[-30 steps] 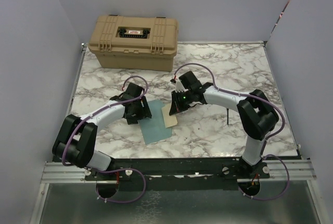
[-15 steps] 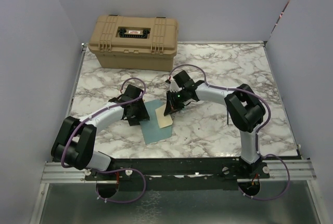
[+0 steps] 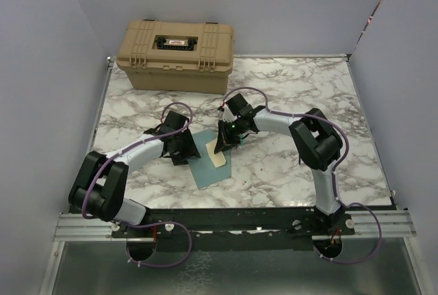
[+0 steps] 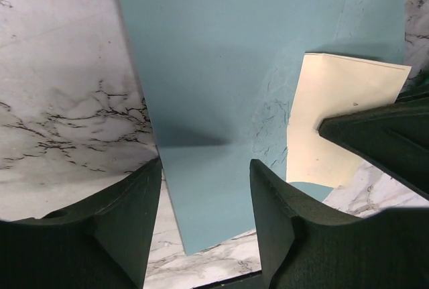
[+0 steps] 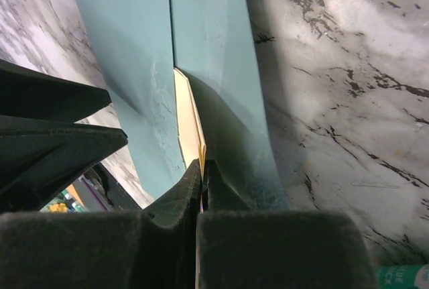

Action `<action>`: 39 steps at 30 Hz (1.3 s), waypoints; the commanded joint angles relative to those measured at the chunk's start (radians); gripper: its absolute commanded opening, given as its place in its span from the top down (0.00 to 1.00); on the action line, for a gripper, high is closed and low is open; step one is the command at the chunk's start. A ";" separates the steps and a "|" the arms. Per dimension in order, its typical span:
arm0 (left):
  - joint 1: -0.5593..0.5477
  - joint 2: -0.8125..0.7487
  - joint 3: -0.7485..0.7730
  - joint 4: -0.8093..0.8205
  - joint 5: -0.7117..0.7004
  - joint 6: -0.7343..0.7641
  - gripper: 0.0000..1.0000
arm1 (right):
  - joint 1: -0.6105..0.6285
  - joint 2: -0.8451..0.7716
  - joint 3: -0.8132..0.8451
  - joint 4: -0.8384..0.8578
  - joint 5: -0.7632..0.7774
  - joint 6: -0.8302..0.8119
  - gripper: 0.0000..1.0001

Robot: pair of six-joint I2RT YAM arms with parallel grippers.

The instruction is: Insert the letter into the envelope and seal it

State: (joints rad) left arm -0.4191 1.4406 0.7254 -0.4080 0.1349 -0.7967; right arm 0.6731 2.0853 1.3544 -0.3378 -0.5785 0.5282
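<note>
The teal envelope (image 3: 209, 165) lies flat on the marble table between the arms. The cream letter (image 3: 216, 153) lies partly over its right part. My right gripper (image 3: 221, 144) is shut on the letter's edge; in the right wrist view the letter (image 5: 190, 125) stands thin between the closed jaws (image 5: 202, 168), with the envelope (image 5: 134, 47) flat beneath it. My left gripper (image 3: 182, 152) is open at the envelope's left side. In the left wrist view its fingers (image 4: 127, 222) straddle the envelope (image 4: 228, 68), gripper (image 4: 204, 195) empty, with the letter (image 4: 335, 114) to the right.
A tan hard case (image 3: 176, 55) stands closed at the back left of the table. A small dark item (image 3: 300, 152) lies right of the right gripper. The black front rail (image 3: 226, 218) runs along the near edge. White walls enclose the sides.
My right gripper has moved left with the letter, bringing it further onto the envelope. The envelope has shifted slightly. My left gripper has stayed by the envelope's left side.
</note>
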 commanded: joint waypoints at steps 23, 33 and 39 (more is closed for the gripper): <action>-0.001 0.025 -0.064 -0.025 -0.024 0.003 0.46 | 0.009 -0.117 0.012 -0.173 0.168 -0.109 0.52; -0.002 0.039 -0.074 0.000 0.020 -0.005 0.46 | 0.009 -0.044 0.023 -0.154 0.147 -0.101 0.65; -0.002 0.047 -0.083 0.027 0.047 -0.018 0.46 | 0.010 -0.032 0.006 -0.102 0.073 -0.103 0.73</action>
State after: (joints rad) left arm -0.4191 1.4376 0.6994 -0.3542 0.1726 -0.8116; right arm 0.6750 2.0235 1.3556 -0.4706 -0.4423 0.4320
